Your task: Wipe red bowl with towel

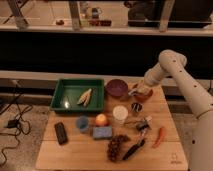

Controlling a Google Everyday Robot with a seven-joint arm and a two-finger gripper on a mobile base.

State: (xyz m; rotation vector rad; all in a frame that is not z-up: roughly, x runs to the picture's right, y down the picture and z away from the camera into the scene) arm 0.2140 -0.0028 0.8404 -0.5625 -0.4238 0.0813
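The red bowl [144, 95] sits at the back right of the wooden table [75, 152], just right of the darker purple bowl [116, 87]. The arm partly covers it. My gripper [135, 91] reaches down from the right over the red bowl. It is shut on a small pale towel [133, 92], which is held above the bowl.
A green tray [65, 94] holding a pale banana-like item [85, 96] stands at the back left. On the table are a white cup [120, 113], dark can [136, 107], blue cup [82, 123], orange [101, 119], blue sponge [102, 132], black remote [60, 133], grapes [116, 147] and red chili [160, 136].
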